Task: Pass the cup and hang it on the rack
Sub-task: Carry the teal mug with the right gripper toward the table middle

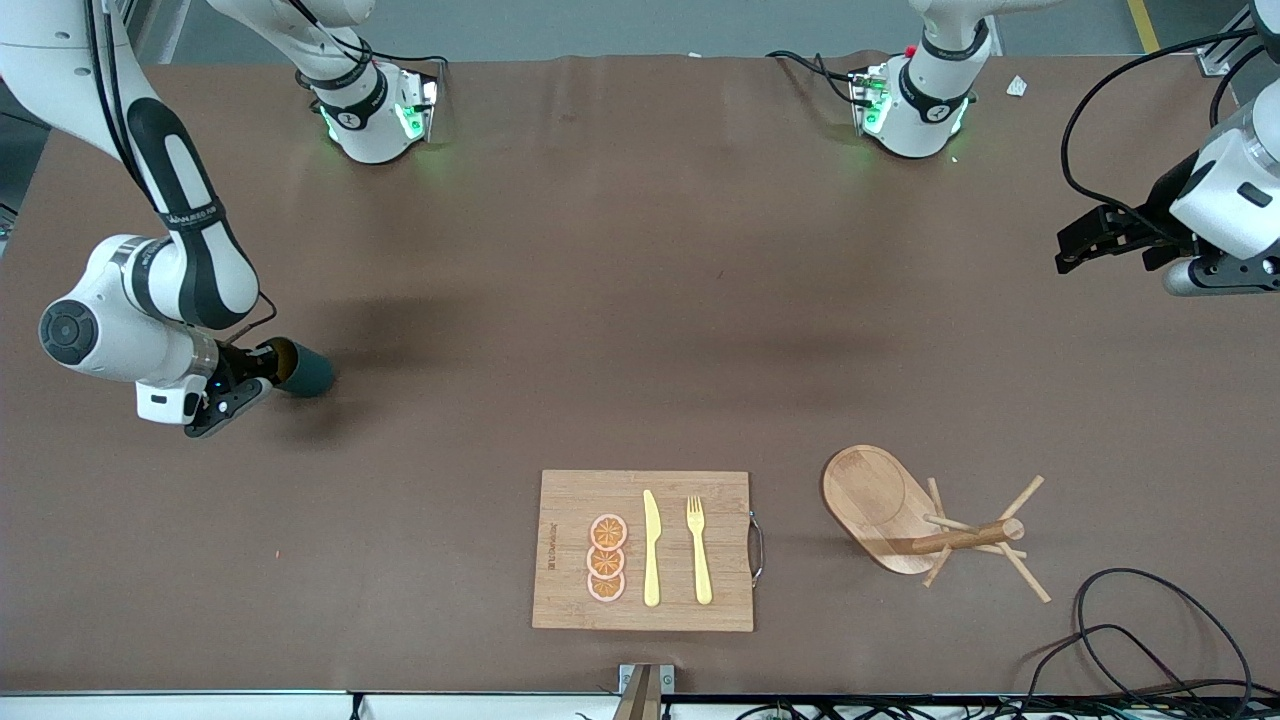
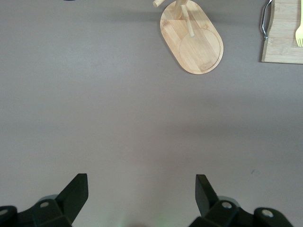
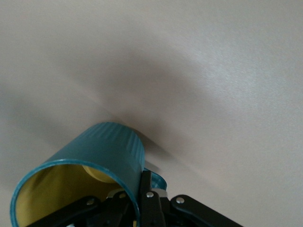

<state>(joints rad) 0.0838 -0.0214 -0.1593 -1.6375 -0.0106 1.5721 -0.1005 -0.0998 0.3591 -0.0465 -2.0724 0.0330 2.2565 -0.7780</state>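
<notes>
Your right hand (image 1: 262, 372) pinches the cup (image 1: 305, 370) at the surface's right-arm edge, well apart from your spread left hand (image 1: 1085, 240) waiting at the other edge.

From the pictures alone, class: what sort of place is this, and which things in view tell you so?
Probably a robot lab's test table, dressed as a kitchen. Two arm bases are bolted along a brown-covered table, loose cables trail at its edge, and the props are a cutting board with toy cutlery, a rack and a cup.
</notes>
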